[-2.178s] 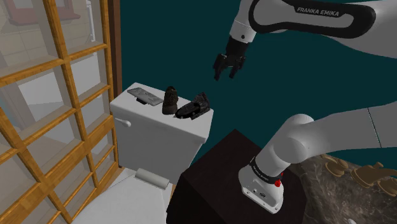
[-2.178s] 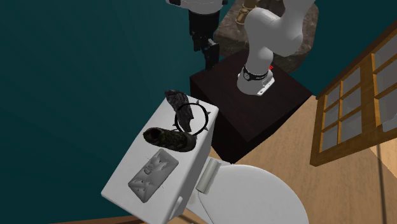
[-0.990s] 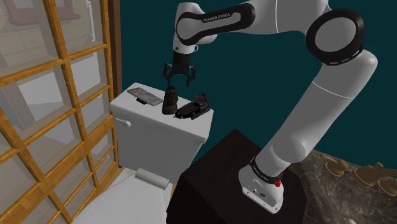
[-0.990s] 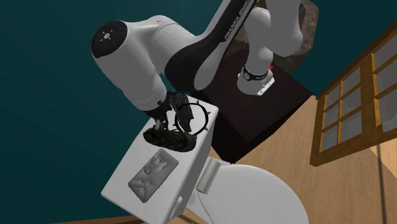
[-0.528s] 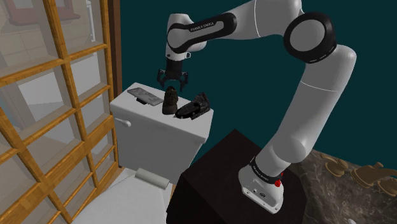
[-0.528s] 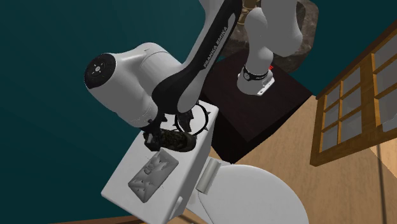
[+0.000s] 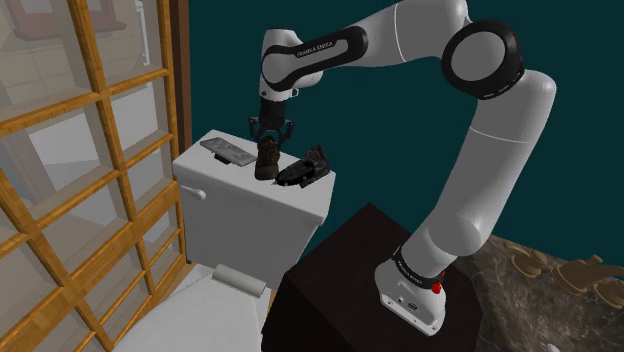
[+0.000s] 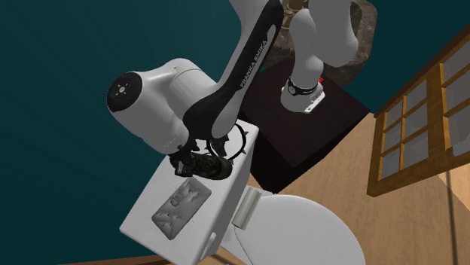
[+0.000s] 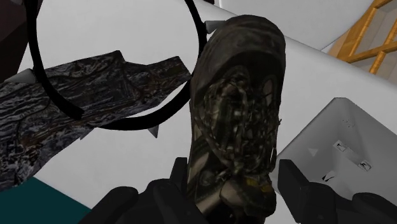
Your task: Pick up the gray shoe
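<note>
- One shoe [image 9: 238, 108], dark grey-brown with mottled laces, lies on the white toilet tank lid [image 7: 235, 172]. It sits between a pale grey embossed slab [image 9: 337, 146] and a dark spiked item [image 7: 305, 167] ringed by a black hoop. It rests on the lid and is not lifted.
- The gripper [image 7: 268, 135] hangs low over the shoe, spread just wide enough to straddle the end nearest the hand. In the wrist view a black finger [image 9: 168, 191] stands on either side of that end. As far as I can judge, nothing is clamped.
- Done, by my reading: the approach, and the lining-up over the right thing rather than its neighbours.
- Left: perhaps a last small descent, then closing on the shoe's sides and raising it clear of the lid.
- Hard to make out: whether either finger already touches the shoe. One looks flush against it and the other seems to leave a thin sliver of gap, but I cannot tell for certain.
- The shoe's near end runs out of the wrist view, so how far down its sides the fingers reach is not shown.
- In the second exterior view the arm's bulky white wrist covers most of the hand and part of the shoe.
- In the shoulder view the hand overlaps the shoe's top, so its height above the lid is a guess.
</note>
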Robot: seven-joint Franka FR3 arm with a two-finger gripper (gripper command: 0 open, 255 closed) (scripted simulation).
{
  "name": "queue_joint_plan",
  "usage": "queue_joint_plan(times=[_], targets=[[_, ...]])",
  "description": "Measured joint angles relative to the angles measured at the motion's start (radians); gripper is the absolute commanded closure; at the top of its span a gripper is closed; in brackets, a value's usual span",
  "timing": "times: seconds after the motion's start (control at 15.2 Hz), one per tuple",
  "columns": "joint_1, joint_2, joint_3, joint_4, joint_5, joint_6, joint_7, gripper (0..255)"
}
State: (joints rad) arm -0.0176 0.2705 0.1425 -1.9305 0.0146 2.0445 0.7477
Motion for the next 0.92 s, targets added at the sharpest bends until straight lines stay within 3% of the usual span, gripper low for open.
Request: queue_joint_plan(times=[0.53, 0.92], targets=[[0.0, -0.002, 0.0, 0.001, 0.0, -0.004, 0.0, 255], [-0.001, -0.032, 0.002, 0.034, 0.004, -0.066, 0.0, 255]])
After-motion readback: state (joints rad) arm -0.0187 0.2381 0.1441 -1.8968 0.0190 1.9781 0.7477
